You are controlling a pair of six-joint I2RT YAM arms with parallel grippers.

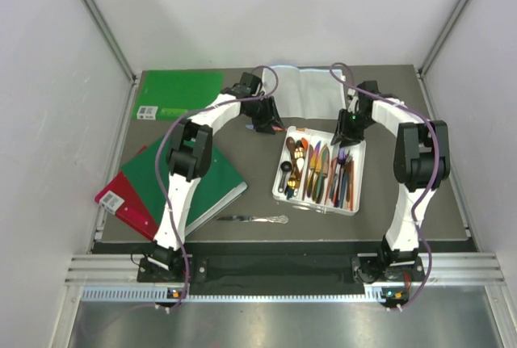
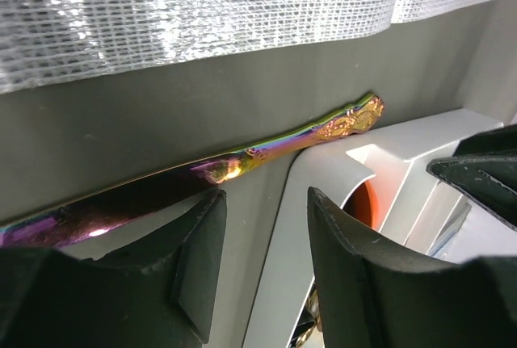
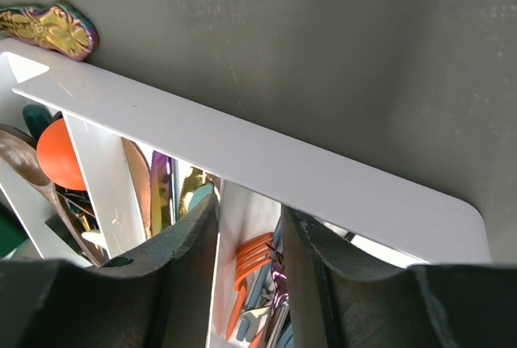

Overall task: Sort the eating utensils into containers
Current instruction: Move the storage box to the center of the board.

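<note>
The white compartment tray (image 1: 359, 178) sits right of the table's middle and holds several coloured utensils. An iridescent purple-gold utensil (image 2: 242, 162) lies on the dark table beside the tray's far left corner, its ornate handle end (image 3: 48, 29) touching the rim (image 2: 323, 170). My left gripper (image 2: 262, 231) is open and empty, low over the table next to that utensil and the tray corner. My right gripper (image 3: 249, 235) is open over the tray's far end, its fingers either side of a divider, above an orange fork (image 3: 250, 263). A silver utensil (image 1: 254, 219) lies near the front edge.
Green and red flat books (image 1: 174, 178) lie at the left, another green book (image 1: 178, 94) at the back left. A white mesh cloth (image 2: 202, 9) lies along the back, just beyond the iridescent utensil. An orange spoon (image 3: 60, 154) lies in the tray's left compartment.
</note>
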